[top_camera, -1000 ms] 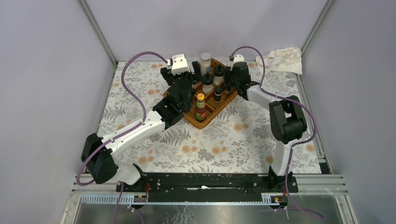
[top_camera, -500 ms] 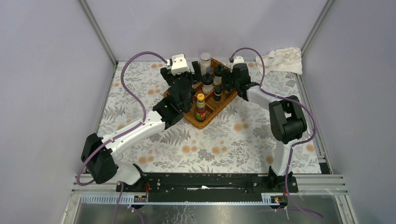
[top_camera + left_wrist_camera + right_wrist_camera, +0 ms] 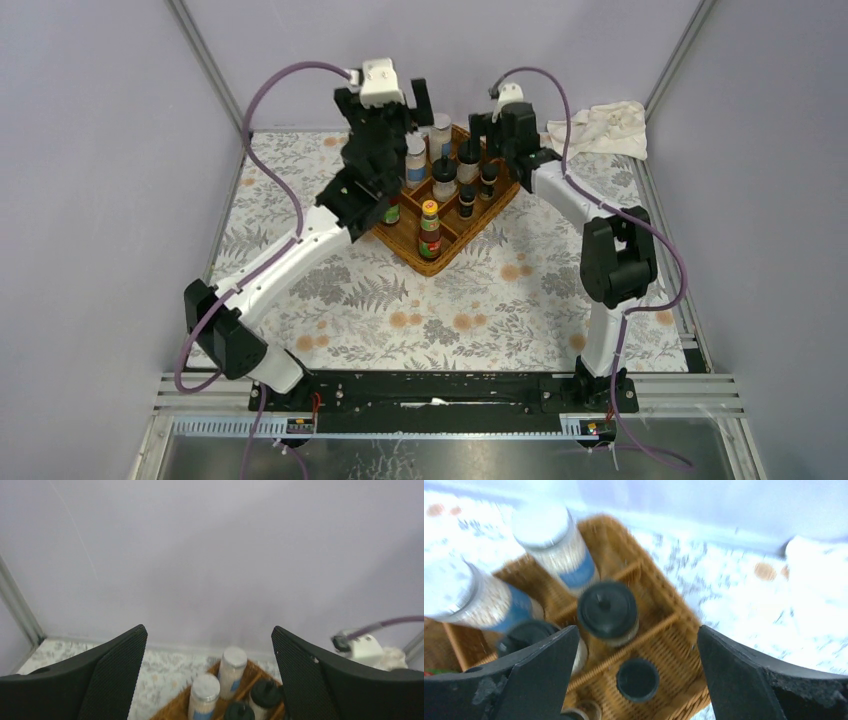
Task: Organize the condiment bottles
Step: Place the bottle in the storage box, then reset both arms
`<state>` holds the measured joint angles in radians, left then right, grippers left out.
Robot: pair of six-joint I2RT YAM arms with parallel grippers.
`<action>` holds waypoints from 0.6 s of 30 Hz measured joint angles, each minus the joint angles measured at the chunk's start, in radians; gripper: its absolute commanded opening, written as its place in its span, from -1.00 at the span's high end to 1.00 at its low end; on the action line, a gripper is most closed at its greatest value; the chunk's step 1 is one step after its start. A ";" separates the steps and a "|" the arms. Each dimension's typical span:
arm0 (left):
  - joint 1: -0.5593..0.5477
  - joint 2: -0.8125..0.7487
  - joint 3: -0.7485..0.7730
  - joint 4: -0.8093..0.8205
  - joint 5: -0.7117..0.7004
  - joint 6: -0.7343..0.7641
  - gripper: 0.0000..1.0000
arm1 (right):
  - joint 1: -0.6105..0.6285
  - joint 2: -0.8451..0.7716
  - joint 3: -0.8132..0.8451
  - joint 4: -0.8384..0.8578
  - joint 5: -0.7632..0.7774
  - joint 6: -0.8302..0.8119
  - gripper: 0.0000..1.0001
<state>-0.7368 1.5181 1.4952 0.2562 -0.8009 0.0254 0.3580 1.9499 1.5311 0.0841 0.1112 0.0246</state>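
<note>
1. The left claw is spread wide and holds nothing. The back wall and part of the tray show between its fingers.
2. In the top view the left claw is raised above the far left side of the wicker tray, clear of the bottles.
3. The right claw is also wide open and empty. It hovers over the far right part of the tray and touches no bottle.
4. The tray sits on the floral table, turned so that one corner points towards the arms.
5. Two white shakers with blue labels stand upright side by side in the far compartments.
6. Black-lidded jars stand upright in the middle and right compartments. One of them lies directly under the right claw in the wrist view.
7. A small black-capped bottle stands in the compartment just beside that jar.
8. A red-labelled sauce bottle with a yellow cap stands upright in the compartment nearest the arms.
9. A crumpled white cloth lies at the far right corner of the table, well apart from the tray.
</note>
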 measured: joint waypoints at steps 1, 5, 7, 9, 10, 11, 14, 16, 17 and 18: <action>0.026 0.002 0.024 -0.001 0.030 0.007 -0.97 | 0.000 0.000 0.040 -0.005 0.000 -0.014 -0.94; 0.203 0.017 0.082 0.006 0.204 -0.017 -0.97 | -0.008 -0.003 0.167 -0.011 -0.001 -0.070 -0.96; 0.311 0.041 0.092 0.010 0.304 -0.054 -0.97 | -0.020 -0.016 0.183 -0.008 -0.002 -0.091 -0.96; 0.392 0.072 0.083 0.023 0.377 -0.088 -0.97 | -0.043 -0.031 0.180 0.002 -0.002 -0.107 -0.97; 0.434 0.088 0.058 0.042 0.417 -0.108 -0.97 | -0.060 -0.037 0.172 0.016 -0.002 -0.115 -0.98; 0.459 0.098 0.032 0.060 0.441 -0.120 -0.97 | -0.076 -0.043 0.159 0.033 -0.001 -0.123 -0.98; 0.526 0.150 -0.063 0.121 0.520 -0.148 -0.97 | -0.127 -0.062 0.087 0.093 0.000 -0.151 -0.99; 0.550 0.204 -0.096 0.153 0.566 -0.152 -0.97 | -0.163 -0.069 0.021 0.153 0.000 -0.167 -0.99; 0.556 0.229 -0.112 0.174 0.584 -0.151 -0.97 | -0.179 -0.070 -0.012 0.179 0.000 -0.172 -0.99; 0.562 0.253 -0.138 0.205 0.602 -0.150 -0.98 | -0.196 -0.072 -0.052 0.221 0.000 -0.175 -0.99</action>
<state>-0.1753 1.7714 1.3575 0.4610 -0.1989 -0.1246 0.1616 1.8782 1.4788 0.3050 0.1108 -0.1501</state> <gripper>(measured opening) 0.987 0.993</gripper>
